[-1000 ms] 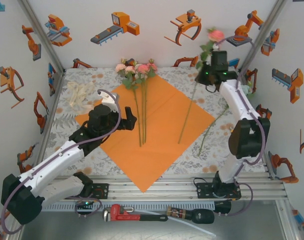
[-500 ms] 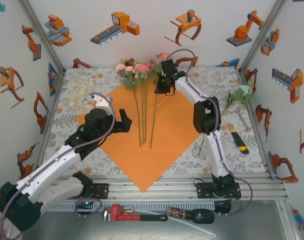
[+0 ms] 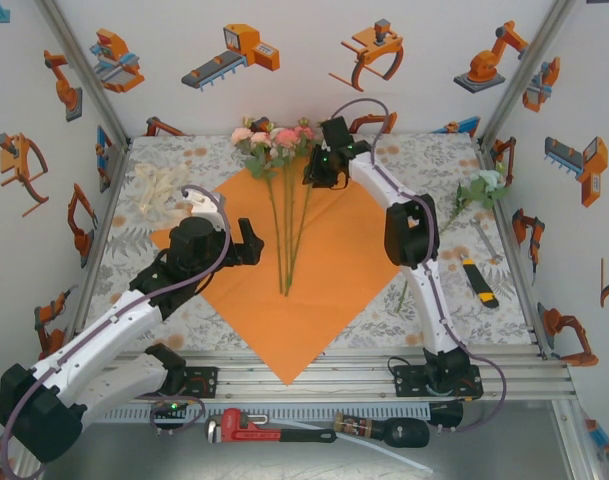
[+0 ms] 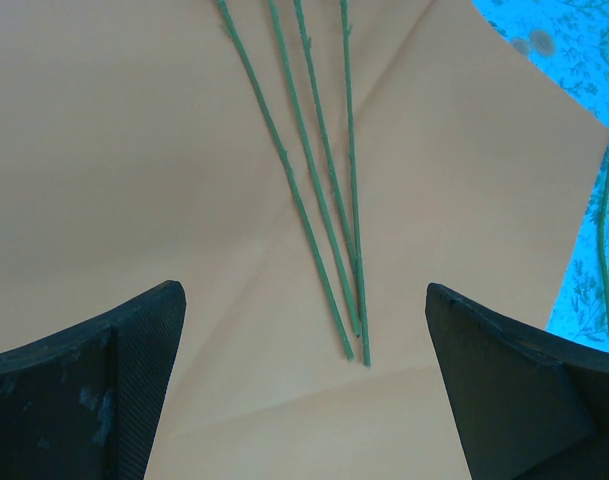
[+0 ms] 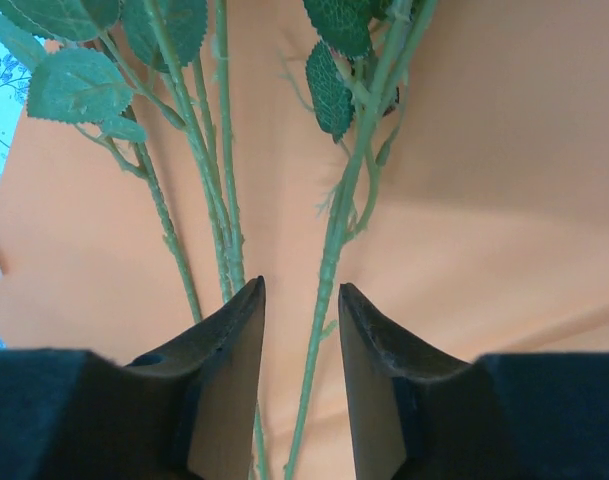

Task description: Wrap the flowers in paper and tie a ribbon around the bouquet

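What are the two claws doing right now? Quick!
Left claw: wide open, holding nothing, over the paper.
Right claw: partly open, a flower stem runs between its fingers, not squeezed.

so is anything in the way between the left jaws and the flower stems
Nothing visible. The left jaws stand wide open over the bare paper, and the flower stems lie straight ahead on it.
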You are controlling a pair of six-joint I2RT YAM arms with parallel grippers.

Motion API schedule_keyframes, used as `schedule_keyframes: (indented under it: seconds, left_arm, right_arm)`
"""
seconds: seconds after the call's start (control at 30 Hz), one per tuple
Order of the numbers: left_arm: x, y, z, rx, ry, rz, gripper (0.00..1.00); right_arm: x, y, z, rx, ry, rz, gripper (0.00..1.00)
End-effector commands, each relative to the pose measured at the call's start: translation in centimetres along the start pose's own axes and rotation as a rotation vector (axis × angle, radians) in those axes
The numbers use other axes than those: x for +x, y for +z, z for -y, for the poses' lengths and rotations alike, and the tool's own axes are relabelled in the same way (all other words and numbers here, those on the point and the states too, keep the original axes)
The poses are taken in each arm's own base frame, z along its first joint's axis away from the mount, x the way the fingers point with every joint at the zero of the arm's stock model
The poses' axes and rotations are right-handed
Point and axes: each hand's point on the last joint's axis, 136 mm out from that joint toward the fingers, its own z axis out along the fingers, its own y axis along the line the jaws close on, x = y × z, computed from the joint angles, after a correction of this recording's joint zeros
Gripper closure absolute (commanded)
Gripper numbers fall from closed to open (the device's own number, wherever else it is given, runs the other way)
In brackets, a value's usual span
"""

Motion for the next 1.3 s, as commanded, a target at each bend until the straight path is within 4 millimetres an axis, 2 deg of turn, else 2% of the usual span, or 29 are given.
schedule_keyframes:
  seconds: [0.0,0.1,0.2,0.27,0.33,0.43,0.5,0.6,0.67,0.8,0.93,1.17,1.23,1.27]
  left_arm:
    - [0.0,-0.1,0.5,0.037,-0.01,-0.001,0.03]
    - [-0.3,-0.3,3.0,0.182,0.02,0.012,0.03]
    - [-0.7,-1.1,7.3,0.426,0.049,0.025,0.03]
    - [-0.8,-1.8,10.0,0.569,0.072,0.021,0.03]
    - [-0.7,-2.5,12.5,0.692,0.107,0.012,0.03]
    - [0.3,-3.0,15.5,0.814,0.16,-0.034,0.03]
    - [0.9,-3.3,17.1,0.878,0.184,-0.062,0.03]
    - [1.9,-3.4,18.8,0.938,0.21,-0.102,0.03]
    - [2.4,-3.5,19.5,0.957,0.228,-0.122,0.03]
    - [3.6,-3.5,19.9,0.973,0.28,-0.185,0.03]
    - [4.1,-3.3,19.3,0.928,0.321,-0.222,0.03]
    - [4.0,-2.7,18.8,0.883,0.326,-0.223,0.03]
    - [4.0,-2.5,18.7,0.872,0.325,-0.224,0.03]
    - [4.0,-2.4,18.7,0.866,0.325,-0.221,0.03]
  right_arm:
    - [-3.4,-6.5,-0.5,-0.004,-0.046,0.084,0.62]
    - [-4.7,-11.5,1.4,0.045,-0.063,0.147,0.61]
    - [-4.9,-16.6,5.4,0.126,-0.053,0.222,0.61]
    - [-4.3,-20.0,9.9,0.216,-0.003,0.27,0.6]
    - [-3.3,-23.2,15.4,0.309,0.078,0.315,0.61]
    - [-0.8,-26.4,22.7,0.438,0.201,0.332,0.6]
    - [0.9,-27.7,26.7,0.515,0.277,0.329,0.6]
    - [3.2,-27.4,30.7,0.564,0.36,0.287,0.61]
    - [4.2,-26.2,31.9,0.56,0.388,0.251,0.61]
    - [5.0,-22.6,32.2,0.48,0.42,0.184,0.62]
    - [6.1,-20.2,33.0,0.476,0.439,0.127,0.63]
    - [7.8,-18.9,34.6,0.527,0.457,0.081,0.64]
    - [8.1,-18.6,34.8,0.53,0.458,0.071,0.67]
    - [8.2,-18.5,34.9,0.532,0.461,0.068,0.71]
